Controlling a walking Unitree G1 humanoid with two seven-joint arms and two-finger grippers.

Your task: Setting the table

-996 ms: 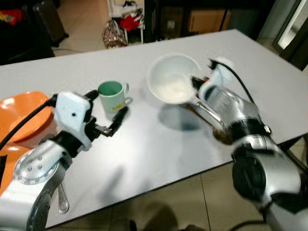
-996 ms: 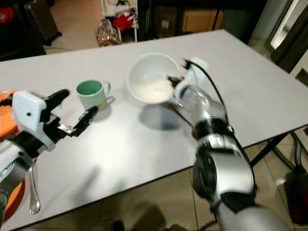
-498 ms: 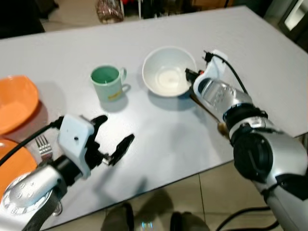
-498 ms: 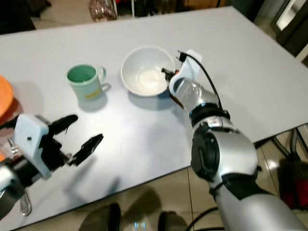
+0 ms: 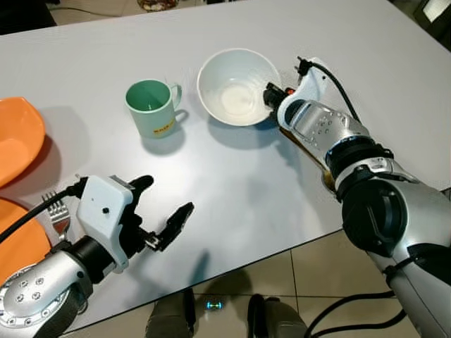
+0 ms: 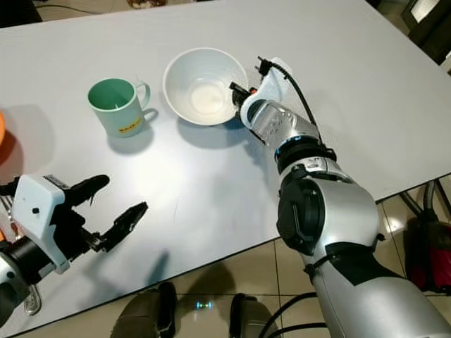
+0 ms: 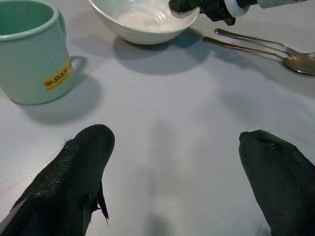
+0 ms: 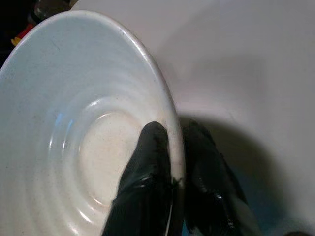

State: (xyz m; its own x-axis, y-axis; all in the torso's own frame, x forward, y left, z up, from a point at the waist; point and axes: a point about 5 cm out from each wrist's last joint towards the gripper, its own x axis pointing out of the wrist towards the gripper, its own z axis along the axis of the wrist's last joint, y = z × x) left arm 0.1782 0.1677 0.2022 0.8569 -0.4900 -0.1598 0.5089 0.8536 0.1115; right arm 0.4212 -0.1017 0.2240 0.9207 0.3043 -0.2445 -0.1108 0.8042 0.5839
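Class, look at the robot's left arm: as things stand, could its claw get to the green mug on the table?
Probably yes. The left claw hangs open over bare table, and nothing lies between it and the green mug. The white bowl, pinched at its rim by the right claw, sits off to the side.

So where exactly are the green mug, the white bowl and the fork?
green mug (image 5: 151,113), left eye view, its outer wall
white bowl (image 6: 201,95), right eye view, its inner bottom
fork (image 7: 256,43), left wrist view, its handle

White bowl (image 5: 236,86), mint-green mug (image 5: 150,107) with seemingly yellow label, orange plates (image 5: 15,137).
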